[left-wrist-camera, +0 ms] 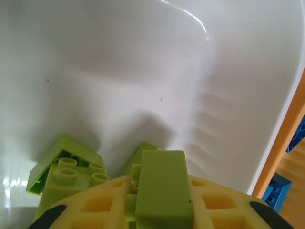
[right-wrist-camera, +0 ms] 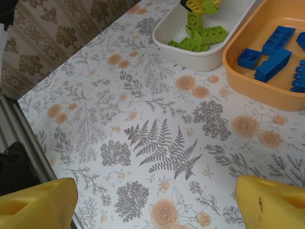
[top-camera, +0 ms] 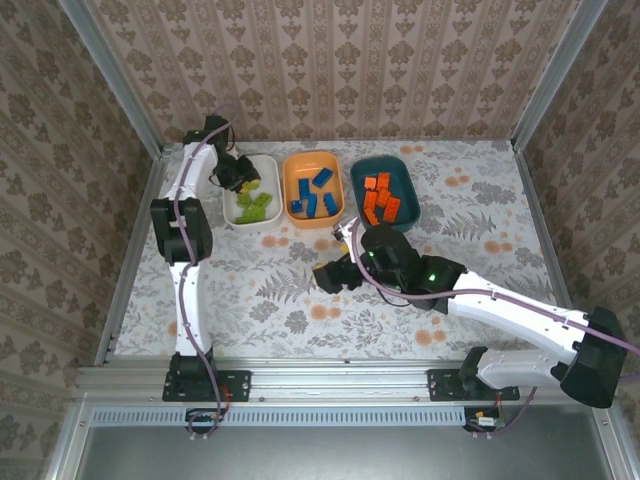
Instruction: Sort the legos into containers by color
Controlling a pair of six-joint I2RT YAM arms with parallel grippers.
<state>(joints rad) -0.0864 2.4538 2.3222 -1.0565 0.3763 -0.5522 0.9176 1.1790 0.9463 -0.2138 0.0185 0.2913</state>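
My left gripper (top-camera: 238, 178) hangs inside the white bowl (top-camera: 262, 212), shut on a lime green lego (left-wrist-camera: 162, 191) that stands between its yellow fingers. Another green lego (left-wrist-camera: 66, 171) lies on the bowl floor (left-wrist-camera: 143, 71) just to the left, and a third peeks out behind the held one. Several green legos (top-camera: 255, 205) lie in the white bowl, blue legos (top-camera: 315, 195) in the orange bowl (top-camera: 312, 158), and orange legos (top-camera: 383, 198) in the teal bowl (top-camera: 385, 163). My right gripper (top-camera: 330, 277) hovers open over the bare floral table (right-wrist-camera: 157, 143) in front of the bowls, nothing between its fingers (right-wrist-camera: 38, 205).
The three bowls stand side by side at the back of the table, close to the wallpapered wall. The orange bowl's rim (left-wrist-camera: 286, 138) sits right beside the white one. A metal rail (top-camera: 330, 380) runs along the near edge by the arm bases.
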